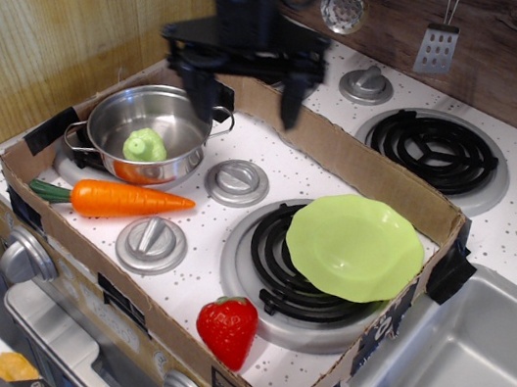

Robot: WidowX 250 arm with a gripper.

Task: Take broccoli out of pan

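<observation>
The pale green broccoli [145, 146] lies inside the shiny steel pan [111, 125] at the left of the toy stove. My gripper [245, 104] hangs open and empty above the stove's back edge, its two black fingers [198, 96] spread wide. It is just right of and above the pan, apart from the broccoli.
An orange carrot [123, 201] lies in front of the pan. A red strawberry [227, 327] sits at the front. A lime-green plate [356, 247] rests on the black burner at right. Grey knobs [237, 181] stand between. A cardboard wall [380, 179] rims the stove.
</observation>
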